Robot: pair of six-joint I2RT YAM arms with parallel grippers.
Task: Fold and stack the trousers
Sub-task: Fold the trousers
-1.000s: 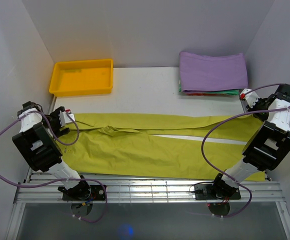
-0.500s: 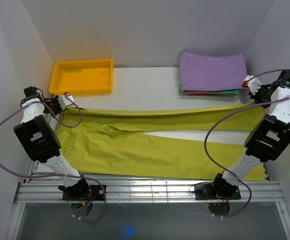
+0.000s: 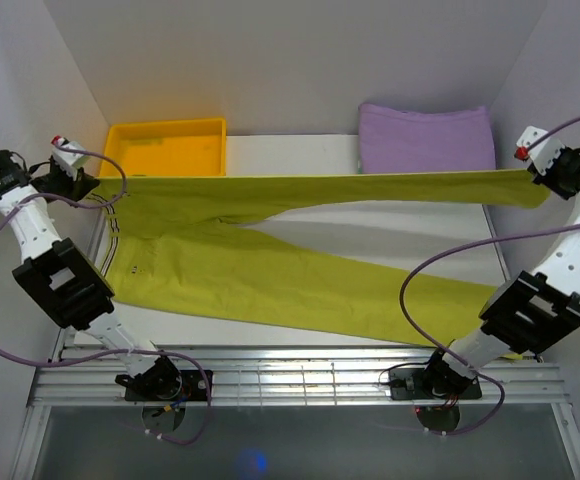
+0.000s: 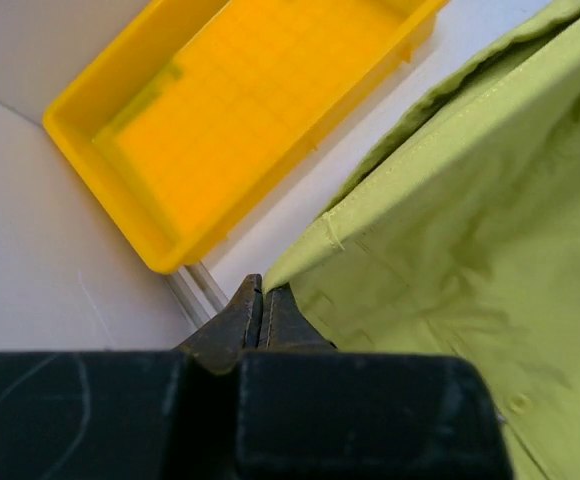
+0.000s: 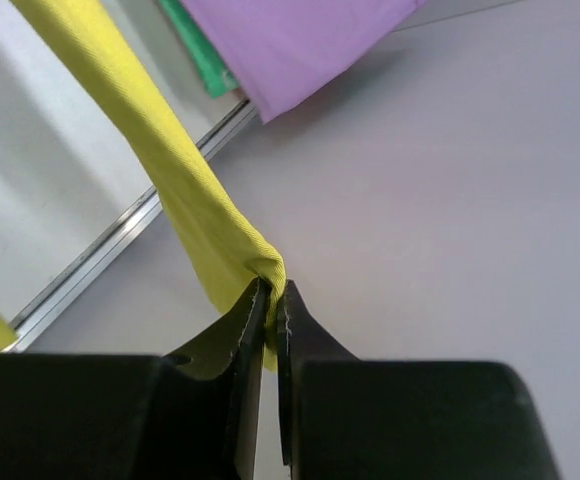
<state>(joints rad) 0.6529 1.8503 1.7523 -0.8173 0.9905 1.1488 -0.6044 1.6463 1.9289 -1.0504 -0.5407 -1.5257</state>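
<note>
The yellow-green trousers (image 3: 270, 270) lie lengthwise across the white table, waist at the left. Their far edge is lifted and stretched taut between both grippers. My left gripper (image 3: 92, 184) is shut on the waist corner, with its fingertips (image 4: 263, 295) pinching the trousers' cloth (image 4: 450, 230). At the far right, close to the side wall, my right gripper (image 3: 542, 186) is shut on the leg end. In the right wrist view the right gripper (image 5: 273, 290) clamps a bunched fold of the trousers (image 5: 160, 150). The near leg rests on the table, running toward the right arm.
A yellow tray (image 3: 165, 152) stands at the back left, just beyond the left gripper; the left wrist view shows this tray (image 4: 240, 110) too. A folded purple cloth (image 3: 425, 140) lies at the back right on a green one (image 5: 198, 55). A metal rail (image 3: 290, 378) runs along the near edge.
The left gripper has shut on the waist corner. Both arms rose and swung outward and back, lifting the far edge of the trousers off the table and pulling it taut.
</note>
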